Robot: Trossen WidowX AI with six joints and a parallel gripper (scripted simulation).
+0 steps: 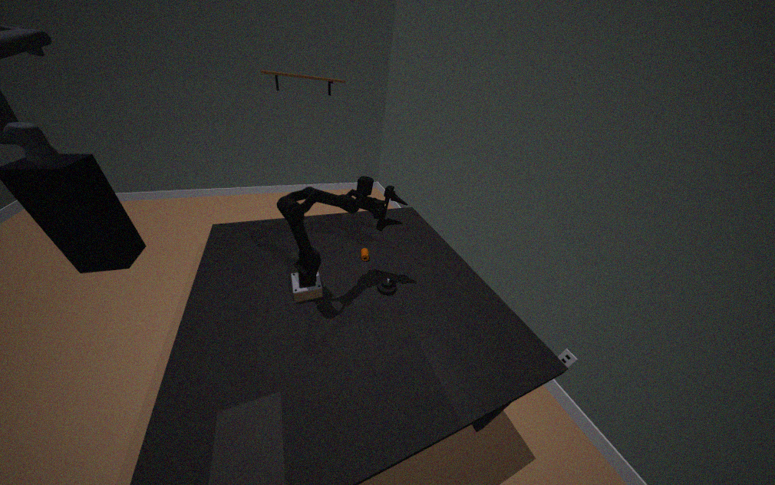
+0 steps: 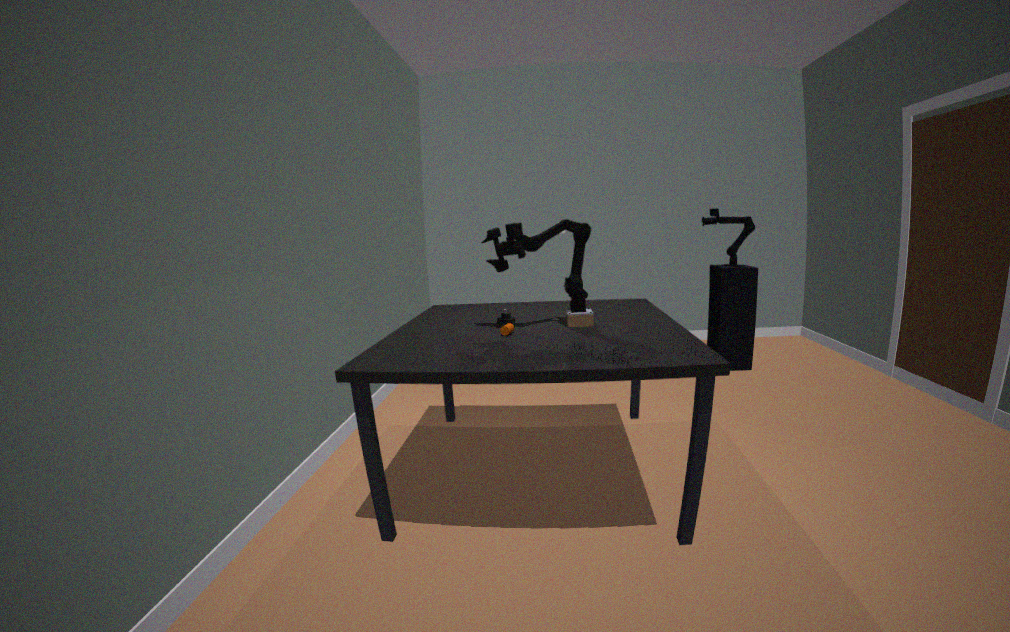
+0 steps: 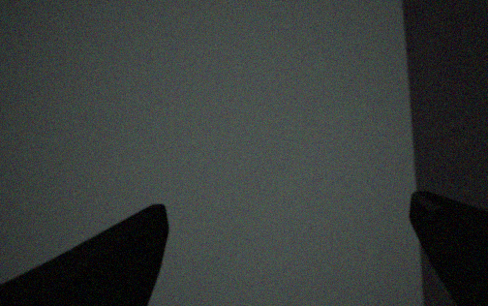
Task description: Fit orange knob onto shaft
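1. We see the claw (image 1: 403, 212) (image 2: 486, 251) (image 3: 286, 210) released, its two dark fingers spread wide with nothing between them.
2. We find it raised well above the table (image 1: 342, 343) (image 2: 521, 357), its fingertips aimed outward, away from the arm's base (image 1: 307, 293) (image 2: 580, 319), rather than down.
3. Below the claw and well apart from it, we have the orange knob (image 1: 364, 254) (image 2: 507, 329) lying on its side on the table. In the top view we make out a dark spot on one end, too small for us to read as a hole with a flat.
4. Also below the claw, we see the round pedestal (image 1: 387, 287) (image 2: 505, 321), near the knob but not touching it.
5. We see the shaft (image 1: 388, 279) (image 2: 505, 311) standing upright and bare on it; we cannot tell where its flat side faces.
6. In the wrist view, we see pale wall behind the gap between the claw's fingers.
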